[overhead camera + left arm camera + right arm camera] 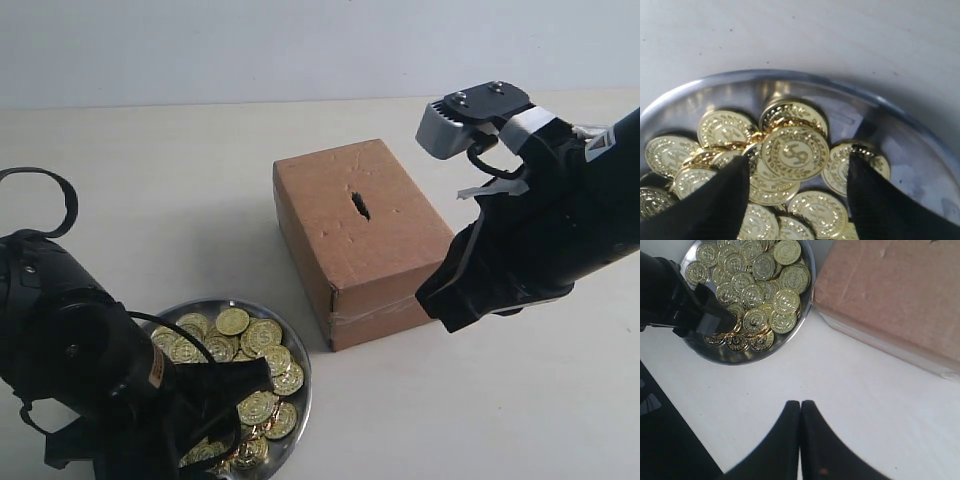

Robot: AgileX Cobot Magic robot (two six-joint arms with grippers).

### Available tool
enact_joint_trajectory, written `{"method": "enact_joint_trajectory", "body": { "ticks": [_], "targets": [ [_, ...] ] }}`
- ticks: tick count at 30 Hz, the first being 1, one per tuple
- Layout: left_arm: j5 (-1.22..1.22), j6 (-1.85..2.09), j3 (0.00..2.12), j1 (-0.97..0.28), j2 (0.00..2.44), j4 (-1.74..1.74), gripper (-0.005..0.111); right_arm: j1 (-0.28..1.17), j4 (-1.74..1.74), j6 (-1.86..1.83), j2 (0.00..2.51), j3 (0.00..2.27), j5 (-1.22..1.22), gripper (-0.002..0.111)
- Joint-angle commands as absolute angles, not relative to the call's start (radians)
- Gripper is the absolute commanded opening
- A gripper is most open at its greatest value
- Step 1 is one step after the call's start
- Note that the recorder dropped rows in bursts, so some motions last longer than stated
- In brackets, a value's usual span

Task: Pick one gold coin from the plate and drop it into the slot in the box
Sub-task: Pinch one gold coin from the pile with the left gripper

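The shiny silver plate (306,392) at the front left holds several gold coins (252,338). My left gripper (797,161) is open and lowered into the plate (922,160). Its black fingers (725,200) straddle a raised coin with a dollar sign (795,152), without closing on it. The brown cardboard box (385,265) stands in the middle, its dark ragged slot (360,205) on the top face. My right gripper (800,404) is shut and empty, hovering over bare table beside the box (890,295) and near the plate (740,356).
The white table (520,400) runs around the box and plate. The right arm's bulky black body (540,240) hangs close to the box's right side. Clear tape wraps the box's near end (385,310).
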State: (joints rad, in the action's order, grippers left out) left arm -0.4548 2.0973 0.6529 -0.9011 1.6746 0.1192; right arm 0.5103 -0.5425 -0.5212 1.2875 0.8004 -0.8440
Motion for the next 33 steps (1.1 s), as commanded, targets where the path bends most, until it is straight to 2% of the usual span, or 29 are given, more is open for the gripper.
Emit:
{"method": "enact_joint_trajectory", "body": {
  "ticks": [1,7,33],
  "targets": [
    [-0.463,2.098,0.655,-0.92,1.693,0.116,0.055,0.513,-0.548,-0.529,1.292,0.804,-0.839,0.0],
    [-0.46,2.098,0.655,-0.976,1.719,0.116,0.055,0.513,-0.548,-0.529,1.292,0.804,-0.839,0.0],
    [-0.542,2.058,0.655,-0.976,1.722,0.114,0.055,0.513,-0.551,-0.529,1.292,0.804,-0.841,0.0]
  ]
}}
